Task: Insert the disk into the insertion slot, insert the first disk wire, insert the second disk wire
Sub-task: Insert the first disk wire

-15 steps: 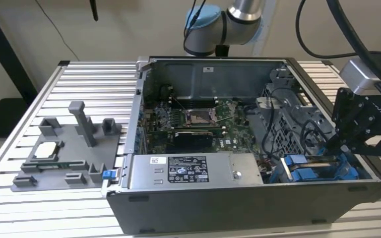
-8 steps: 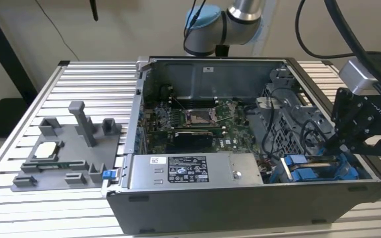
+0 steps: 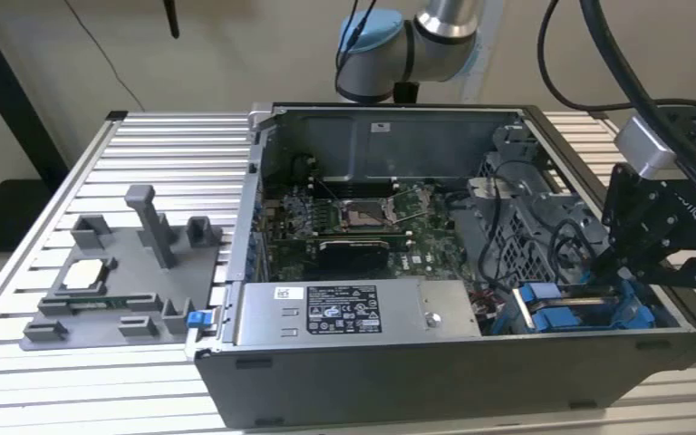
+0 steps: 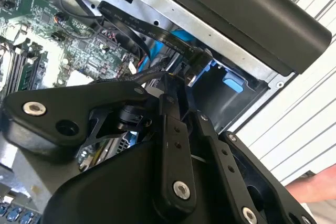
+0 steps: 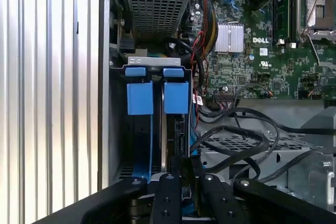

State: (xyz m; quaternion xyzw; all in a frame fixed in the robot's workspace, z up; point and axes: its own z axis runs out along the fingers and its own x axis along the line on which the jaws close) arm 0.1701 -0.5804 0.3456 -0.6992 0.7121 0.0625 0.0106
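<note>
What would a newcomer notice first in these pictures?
Probably the open computer case on the slatted table, with its green motherboard exposed in the middle. Next come the two bright blue drive tabs in the case's corner on the exterior view's right, with the black gripper poised right over that bay.

I see computer case (image 3: 445, 385), open | motherboard (image 3: 430, 249) inside it | power supply (image 3: 427, 313) inside it | grey jig (image 3: 119, 272) beside it

Case (image 3: 445, 362) open on slatted table (image 3: 142, 136). Gripper (image 3: 660, 272) low at the blue-mouthed insertion slot (image 3: 584, 313), exterior view's right. Grey parts fixture (image 3: 119, 272) on the exterior view's left, well apart.
</note>
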